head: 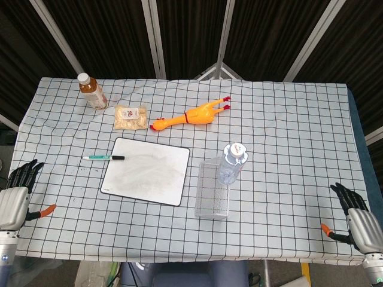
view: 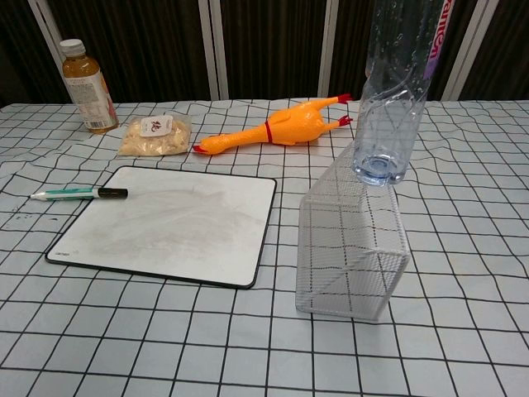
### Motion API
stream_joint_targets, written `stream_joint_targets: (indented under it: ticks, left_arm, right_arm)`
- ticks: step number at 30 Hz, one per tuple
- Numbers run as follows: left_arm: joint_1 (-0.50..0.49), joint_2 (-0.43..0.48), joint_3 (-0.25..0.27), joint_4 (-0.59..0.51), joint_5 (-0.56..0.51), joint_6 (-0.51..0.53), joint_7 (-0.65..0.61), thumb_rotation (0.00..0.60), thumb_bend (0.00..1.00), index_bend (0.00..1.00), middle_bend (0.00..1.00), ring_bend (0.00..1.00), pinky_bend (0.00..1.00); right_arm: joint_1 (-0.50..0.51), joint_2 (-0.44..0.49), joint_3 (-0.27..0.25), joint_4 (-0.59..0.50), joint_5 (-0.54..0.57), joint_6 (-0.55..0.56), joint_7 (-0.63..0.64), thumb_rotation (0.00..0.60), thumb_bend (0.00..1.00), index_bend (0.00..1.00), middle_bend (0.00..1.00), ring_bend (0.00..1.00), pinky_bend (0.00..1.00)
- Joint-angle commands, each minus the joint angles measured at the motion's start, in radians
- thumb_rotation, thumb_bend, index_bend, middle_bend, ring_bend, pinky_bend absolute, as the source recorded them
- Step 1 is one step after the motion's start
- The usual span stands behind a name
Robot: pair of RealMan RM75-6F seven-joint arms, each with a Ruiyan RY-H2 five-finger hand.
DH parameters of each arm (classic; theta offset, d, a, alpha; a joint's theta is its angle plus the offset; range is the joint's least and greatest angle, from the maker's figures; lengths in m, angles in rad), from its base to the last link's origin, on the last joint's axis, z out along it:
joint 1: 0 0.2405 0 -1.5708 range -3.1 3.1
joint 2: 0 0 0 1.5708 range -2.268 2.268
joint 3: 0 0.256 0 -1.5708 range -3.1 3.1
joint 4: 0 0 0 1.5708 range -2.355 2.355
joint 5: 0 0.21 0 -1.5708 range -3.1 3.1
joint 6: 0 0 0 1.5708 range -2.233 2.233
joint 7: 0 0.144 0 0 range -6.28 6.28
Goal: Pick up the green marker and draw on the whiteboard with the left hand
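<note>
One green marker point(head: 103, 158), one whiteboard point(head: 146, 171), two bottles point(head: 231, 164)

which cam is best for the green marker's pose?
Chest view: the green marker is larger there, lying flat with its black cap end over the whiteboard edge. Head view shows the same marker whole but small, and adds the idle left hand.

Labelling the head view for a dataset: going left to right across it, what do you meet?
Left hand → tea bottle → green marker → snack bag → rubber chicken → right hand.
</note>
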Motion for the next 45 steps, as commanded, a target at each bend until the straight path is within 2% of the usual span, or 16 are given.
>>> stream_joint_targets:
  ticks: [1,13,21,26,30,34,39,45]
  left_arm:
    - [0.000,0.000,0.000,0.000,0.001,0.001,0.000,0.600,0.15,0.00,0.00,0.00,0.00]
    - [-0.005,-0.002,-0.005,0.001,-0.009,-0.012,-0.001,0.600,0.15,0.00,0.00,0.00,0.00]
    - [-0.074,-0.014,-0.068,0.017,-0.100,-0.108,0.031,0.600,0.15,0.01,0.00,0.00,0.00]
    - [-0.169,-0.041,-0.135,0.055,-0.221,-0.236,0.097,0.600,0.17,0.16,0.00,0.00,0.00]
    - [-0.250,-0.074,-0.170,0.106,-0.322,-0.346,0.170,0.600,0.25,0.29,0.00,0.00,0.00]
    - [-0.309,-0.115,-0.198,0.155,-0.407,-0.410,0.219,0.600,0.31,0.40,0.00,0.00,0.00]
    - [-0.380,-0.177,-0.219,0.242,-0.514,-0.473,0.293,0.600,0.35,0.44,0.00,0.00,0.00]
    - [-0.450,-0.246,-0.224,0.339,-0.591,-0.521,0.363,0.600,0.37,0.46,0.01,0.00,0.00]
  right_arm:
    - [0.000,-0.001,0.000,0.001,-0.001,0.001,-0.001,0.600,0.27,0.00,0.00,0.00,0.00]
    - [-0.001,0.000,0.001,-0.003,0.000,0.004,0.001,0.600,0.27,0.00,0.00,0.00,0.00]
    - [-0.001,0.001,0.002,-0.003,0.003,0.002,0.011,0.600,0.27,0.00,0.00,0.00,0.00]
    - [0.000,0.001,0.003,0.000,0.006,-0.002,0.018,0.600,0.27,0.00,0.00,0.00,0.00]
    - [0.001,0.000,0.003,0.000,0.010,-0.005,0.021,0.600,0.27,0.00,0.00,0.00,0.00]
    - [0.000,0.002,0.003,-0.002,0.011,-0.005,0.025,0.600,0.27,0.00,0.00,0.00,0.00]
    - [0.002,0.002,0.005,-0.002,0.016,-0.010,0.032,0.600,0.27,0.00,0.00,0.00,0.00]
    - [0.005,0.004,0.006,-0.002,0.018,-0.017,0.039,0.600,0.27,0.00,0.00,0.00,0.00]
